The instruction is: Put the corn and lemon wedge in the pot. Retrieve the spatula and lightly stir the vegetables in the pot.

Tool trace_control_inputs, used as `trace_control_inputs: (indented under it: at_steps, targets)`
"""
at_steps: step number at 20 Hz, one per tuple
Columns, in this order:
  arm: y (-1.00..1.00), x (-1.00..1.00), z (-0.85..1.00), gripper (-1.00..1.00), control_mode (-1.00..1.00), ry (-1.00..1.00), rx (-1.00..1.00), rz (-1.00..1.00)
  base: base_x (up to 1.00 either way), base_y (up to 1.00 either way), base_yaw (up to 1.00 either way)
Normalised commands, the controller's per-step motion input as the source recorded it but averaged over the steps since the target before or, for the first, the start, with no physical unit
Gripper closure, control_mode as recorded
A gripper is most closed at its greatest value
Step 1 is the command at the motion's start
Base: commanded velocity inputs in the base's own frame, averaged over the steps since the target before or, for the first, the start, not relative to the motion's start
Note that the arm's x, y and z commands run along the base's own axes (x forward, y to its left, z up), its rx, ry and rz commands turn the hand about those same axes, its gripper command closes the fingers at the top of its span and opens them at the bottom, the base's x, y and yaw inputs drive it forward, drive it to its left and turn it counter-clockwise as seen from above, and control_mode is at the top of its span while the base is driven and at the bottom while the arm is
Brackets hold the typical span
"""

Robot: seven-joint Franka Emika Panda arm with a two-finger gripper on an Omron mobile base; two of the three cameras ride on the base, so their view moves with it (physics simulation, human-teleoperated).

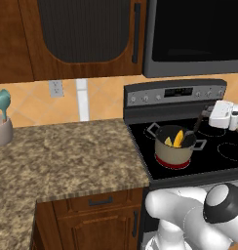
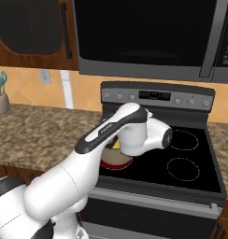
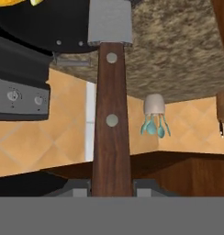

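Right now you have one pot [image 1: 175, 150] on the stove's [image 1: 223, 161] front left burner, and inside it one corn [image 1: 178, 138] cob lying next to one lemon wedge [image 1: 168, 141]. One spatula [image 3: 112, 114] is clamped in the gripper [image 3: 112, 186], blade end reaching down into the pot (the left base view shows its dark handle slanting in from the right). Your hand view gives you what the base views cannot: the brown handle with two rivets and the grey blade up close, seen upside down, with the finger tips pressed against both sides of it. Your right base view has the arm [image 2: 111, 135] covering most of the pot. One utensil holder [image 1: 1, 129] with teal utensils stands far left on the counter [image 1: 67, 151].
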Motion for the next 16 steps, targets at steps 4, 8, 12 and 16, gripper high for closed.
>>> trace_control_inputs:
  at_steps: [4, 8, 12, 16]
  targets:
    - [0.00, 0.02, -0.22, 1.00, -1.00, 0.00, -0.09, 0.00, 0.00, 0.00, 0.00]
    - [0.00, 0.00, -0.12, 1.00, -1.00, -0.01, -0.03, 0.04, 0.00, 0.00, 0.00]
    - [0.16, 0.00, 0.00, 1.00, -1.00, -0.08, 0.00, 0.10, 0.00, 0.00, 0.00]
    - [0.24, 0.00, 0.16, 1.00, -1.00, -0.16, 0.00, 0.13, 0.00, 0.00, 0.00]
